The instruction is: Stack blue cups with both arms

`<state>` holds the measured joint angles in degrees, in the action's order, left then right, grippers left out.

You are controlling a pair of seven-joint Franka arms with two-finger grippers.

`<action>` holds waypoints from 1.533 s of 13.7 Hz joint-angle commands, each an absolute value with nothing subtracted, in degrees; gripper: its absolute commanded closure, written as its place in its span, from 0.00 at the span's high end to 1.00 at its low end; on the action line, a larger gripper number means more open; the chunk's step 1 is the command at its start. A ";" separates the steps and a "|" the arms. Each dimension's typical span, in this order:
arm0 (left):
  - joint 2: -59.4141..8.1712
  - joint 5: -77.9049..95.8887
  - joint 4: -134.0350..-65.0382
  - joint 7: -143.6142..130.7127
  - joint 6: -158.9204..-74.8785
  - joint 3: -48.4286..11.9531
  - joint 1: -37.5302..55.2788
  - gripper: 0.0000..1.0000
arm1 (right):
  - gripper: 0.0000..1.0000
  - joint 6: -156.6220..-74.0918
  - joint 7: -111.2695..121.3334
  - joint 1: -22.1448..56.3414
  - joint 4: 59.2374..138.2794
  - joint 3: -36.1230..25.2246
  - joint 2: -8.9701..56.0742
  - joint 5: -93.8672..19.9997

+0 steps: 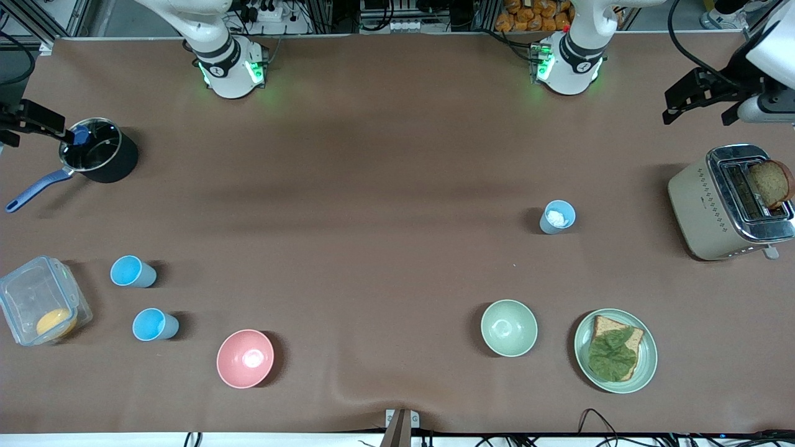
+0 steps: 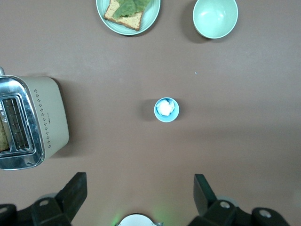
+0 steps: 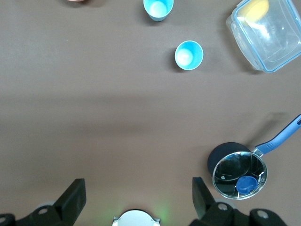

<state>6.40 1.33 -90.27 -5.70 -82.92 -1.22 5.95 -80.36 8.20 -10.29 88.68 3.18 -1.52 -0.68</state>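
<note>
Three blue cups stand upright and apart on the brown table. Two empty ones (image 1: 132, 271) (image 1: 154, 325) are toward the right arm's end; they also show in the right wrist view (image 3: 188, 55) (image 3: 158, 8). The third cup (image 1: 557, 216) is toward the left arm's end and has something white inside; it also shows in the left wrist view (image 2: 166, 109). My left gripper (image 1: 697, 115) (image 2: 138, 188) is open and empty, high up near the toaster. My right gripper (image 1: 31, 124) (image 3: 137, 193) is open and empty, high up beside the pot.
A black pot (image 1: 121, 164) with a blue handle and a clear container (image 1: 25, 292) are at the right arm's end. A pink bowl (image 1: 245, 358), a pale green bowl (image 1: 508, 327), a plate (image 1: 649, 366) with bread and lettuce, and a toaster (image 1: 699, 205) are also on the table.
</note>
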 commanded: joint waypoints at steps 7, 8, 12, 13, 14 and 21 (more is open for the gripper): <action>5.19 -0.62 -90.08 -4.57 -81.65 -2.46 5.27 1.00 | 1.00 -79.98 8.53 -11.51 87.45 4.04 0.17 0.61; 4.49 -0.62 -90.61 -5.09 -82.26 -2.63 5.53 1.00 | 1.00 -80.07 8.79 -11.86 87.36 3.87 0.87 0.79; 3.96 -0.62 -97.35 -5.36 -91.38 -4.47 6.06 1.00 | 1.00 -81.99 10.19 -15.99 87.19 3.69 9.46 1.23; 4.04 -0.62 -101.56 -5.36 -96.28 -5.00 5.98 1.00 | 1.00 -84.61 10.63 -16.43 87.45 3.69 12.28 1.14; 4.13 -0.62 -105.78 -5.36 -100.85 -5.36 5.89 1.00 | 1.00 -86.73 10.63 -16.44 87.45 3.69 15.26 1.14; -1.04 -0.53 -125.93 -5.19 -123.02 -5.71 5.98 1.00 | 1.00 -98.07 10.90 -16.61 88.07 3.78 29.70 -0.18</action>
